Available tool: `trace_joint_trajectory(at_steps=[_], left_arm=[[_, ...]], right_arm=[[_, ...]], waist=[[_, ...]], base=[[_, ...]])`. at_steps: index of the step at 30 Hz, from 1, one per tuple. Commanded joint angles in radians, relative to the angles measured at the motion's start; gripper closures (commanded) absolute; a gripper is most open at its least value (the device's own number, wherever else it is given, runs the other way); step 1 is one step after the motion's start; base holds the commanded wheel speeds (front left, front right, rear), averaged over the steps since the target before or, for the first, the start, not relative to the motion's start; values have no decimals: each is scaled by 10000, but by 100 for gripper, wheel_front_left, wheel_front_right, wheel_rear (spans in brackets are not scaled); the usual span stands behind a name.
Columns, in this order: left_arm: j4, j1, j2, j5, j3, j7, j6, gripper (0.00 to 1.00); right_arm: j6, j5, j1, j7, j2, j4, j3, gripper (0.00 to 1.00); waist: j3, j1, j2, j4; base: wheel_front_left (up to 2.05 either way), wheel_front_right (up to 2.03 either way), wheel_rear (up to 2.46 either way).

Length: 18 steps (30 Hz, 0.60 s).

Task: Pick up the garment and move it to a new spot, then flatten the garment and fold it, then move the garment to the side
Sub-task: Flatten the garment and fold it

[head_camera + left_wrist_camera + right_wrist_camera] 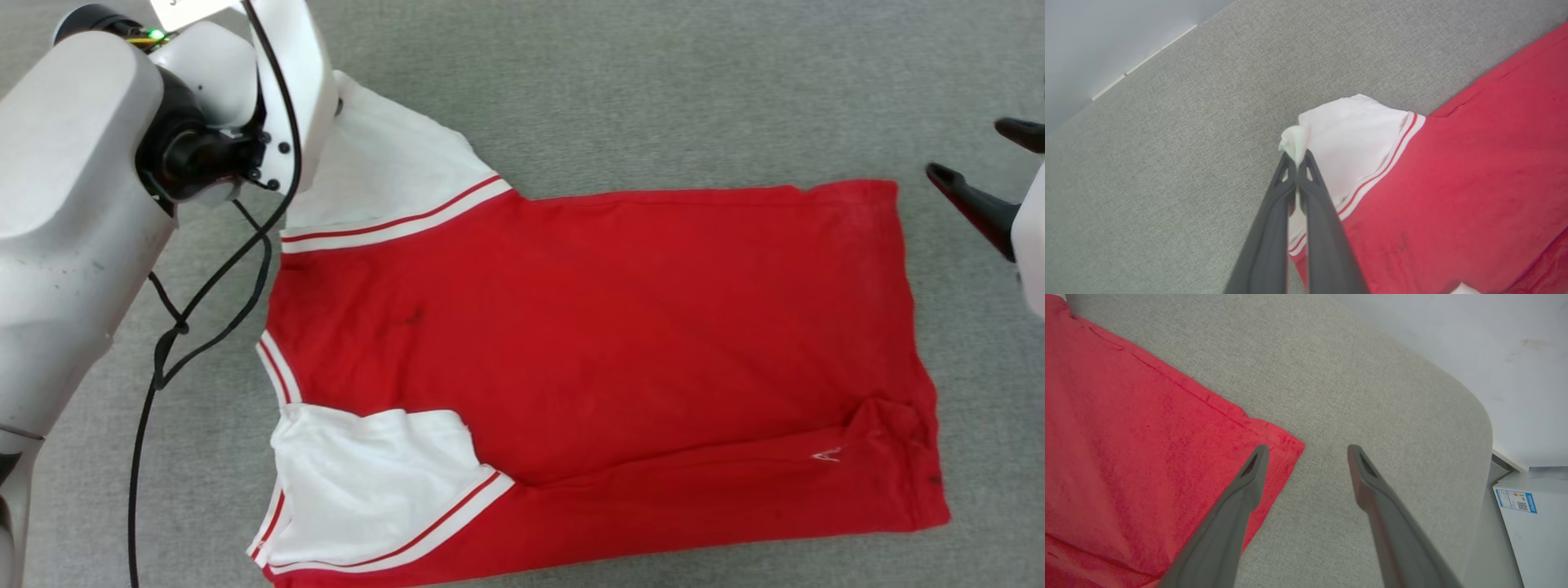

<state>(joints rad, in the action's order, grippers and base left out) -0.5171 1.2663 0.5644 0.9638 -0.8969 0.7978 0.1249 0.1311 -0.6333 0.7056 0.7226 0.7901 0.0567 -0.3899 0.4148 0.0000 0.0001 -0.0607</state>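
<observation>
The garment (pixel 588 327) is a red jersey with white sleeves and red-and-white striped trim, spread flat on the grey surface with its hem to the right. Its number is hidden. In the left wrist view my left gripper (pixel 1297 159) is shut on the bunched tip of the far white sleeve (pixel 1355 130), lifting it slightly. In the head view my left forearm (pixel 82 204) covers that grip. My right gripper (pixel 967 147) stands open just off the garment's far right corner (pixel 1286 445), one finger (pixel 1249 477) over the red cloth (pixel 1126 437), nothing between the fingers.
The grey fabric surface (pixel 653 82) ends in a rounded corner (pixel 1478 408) near my right gripper. Beyond it stand a pale wall and a white box with a label (pixel 1531 522). A black cable (pixel 204 310) hangs from my left arm beside the collar. A small fold wrinkles the hem (pixel 882 416).
</observation>
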Motion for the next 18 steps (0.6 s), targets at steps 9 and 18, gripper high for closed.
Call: trace_joint_trajectory(at_steps=[9, 18], left_arm=[[841, 286, -26, -52, -205, -260, 39, 100], [1274, 640, -5, -43, -249, -477, 41, 100]], right_arm=[[-5, -1151, 1873, 2818, 81, -2095, -1400, 0], [-5, -928, 2071, 2312, -617, -3779, -1883, 0]], waist=[[526, 0, -1, 624], [1144, 0, -1, 986]], base=[[0, 0, 0], [0, 0, 0]])
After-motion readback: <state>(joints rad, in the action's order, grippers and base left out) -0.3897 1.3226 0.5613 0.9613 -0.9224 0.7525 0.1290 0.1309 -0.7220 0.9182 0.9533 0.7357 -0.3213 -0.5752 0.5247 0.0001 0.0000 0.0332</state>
